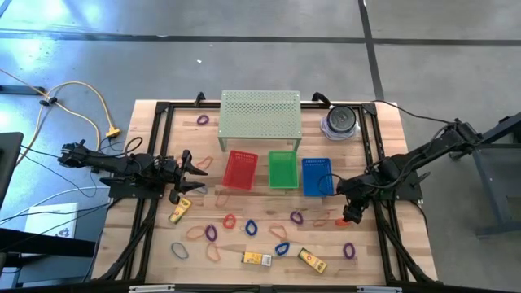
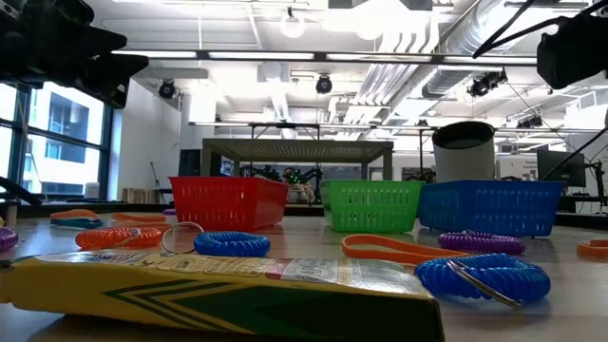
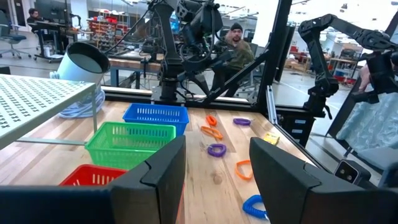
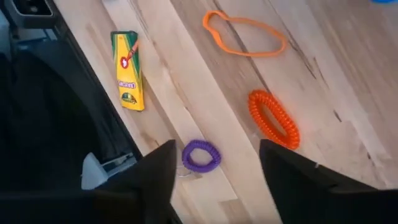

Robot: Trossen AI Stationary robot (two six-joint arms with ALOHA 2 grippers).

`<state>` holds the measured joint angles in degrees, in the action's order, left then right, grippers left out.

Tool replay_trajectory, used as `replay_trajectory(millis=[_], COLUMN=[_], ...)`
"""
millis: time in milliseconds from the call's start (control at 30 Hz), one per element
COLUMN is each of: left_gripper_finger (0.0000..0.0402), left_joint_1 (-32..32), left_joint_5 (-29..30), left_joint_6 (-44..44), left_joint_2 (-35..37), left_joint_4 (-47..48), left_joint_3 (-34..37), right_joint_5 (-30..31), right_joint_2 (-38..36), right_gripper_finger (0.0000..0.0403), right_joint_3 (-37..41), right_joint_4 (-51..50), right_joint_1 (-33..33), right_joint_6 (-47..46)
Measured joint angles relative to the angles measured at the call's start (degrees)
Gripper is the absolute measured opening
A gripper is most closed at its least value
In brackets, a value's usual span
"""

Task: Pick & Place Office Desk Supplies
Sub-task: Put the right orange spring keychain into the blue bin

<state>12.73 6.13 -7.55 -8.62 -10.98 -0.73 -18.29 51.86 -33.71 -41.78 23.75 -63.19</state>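
plainly, the risk sits with the right gripper (image 1: 352, 216): it hangs low over the right side of the table (image 1: 383, 252), fingers spread and holding nothing, with an orange coil band (image 4: 274, 119) and a purple coil band (image 4: 201, 155) lying flat on the wood ahead of it. these loops are thin and springy, so a closing pinch may skate over one, catch only one edge, or flick it toward the table's dark side rail, which the purple one already lies close to. a flat orange rubber band (image 4: 244, 32) and a yellow crayon box (image 4: 127, 70) lie farther off on the same side.

the left gripper (image 1: 186, 172) waits at the table's left edge just beside the red basket (image 1: 240, 169), fingers apart and empty.

counted from the high view: three baskets in a row, red, then a green basket (image 1: 282, 169), then a blue basket (image 1: 317, 175); none visibly holds a supply. three yellow boxes show, one near the left gripper and two along the near edge. roughly sixteen or seventeen bands lie scattered over the wood, mostly before the baskets; an exact tally by colour cannot be made. one perforated shelf (image 1: 260, 115) and one grey cup (image 1: 340, 120) stand behind the baskets.
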Motion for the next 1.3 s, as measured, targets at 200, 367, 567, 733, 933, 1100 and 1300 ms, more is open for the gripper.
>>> replay_trajectory(millis=[200,367,567,733,933,1100,1300], left_gripper_finger=[0.0174,0.0174,0.0174,0.0174,0.0174,0.0173,0.0174], left_joint_1=[0.00,-0.01,0.00,-0.01,0.00,-0.02,-0.01], left_joint_5=[0.04,0.12,0.15,0.15,0.14,0.13,0.13], left_joint_6=[0.02,0.02,0.04,0.04,-1.30,-1.33,-1.36], left_joint_2=[0.00,0.00,0.01,0.01,0.02,0.02,0.02], left_joint_4=[0.00,0.00,0.00,-0.05,-1.71,-1.68,-1.66], left_joint_3=[0.00,0.00,0.00,0.00,0.00,0.00,0.00], right_joint_5=[8.55,19.24,23.77,22.26,15.46,16.42,15.81], right_joint_2=[-0.11,3.22,10.56,14.56,19.14,24.18,28.91], right_gripper_finger=[0.0281,0.0293,0.0291,0.0294,0.0292,0.0280,0.0258], right_joint_3=[-1.76,-10.11,-15.09,-14.56,-14.56,-14.56,-14.56], right_joint_4=[-2.84,-12.96,-21.85,-18.08,-15.76,-23.76,-22.45], right_joint_1=[3.08,9.01,13.31,13.79,11.33,10.87,8.57], right_joint_6=[8.83,9.78,5.69,0.36,7.29,7.96,11.50])
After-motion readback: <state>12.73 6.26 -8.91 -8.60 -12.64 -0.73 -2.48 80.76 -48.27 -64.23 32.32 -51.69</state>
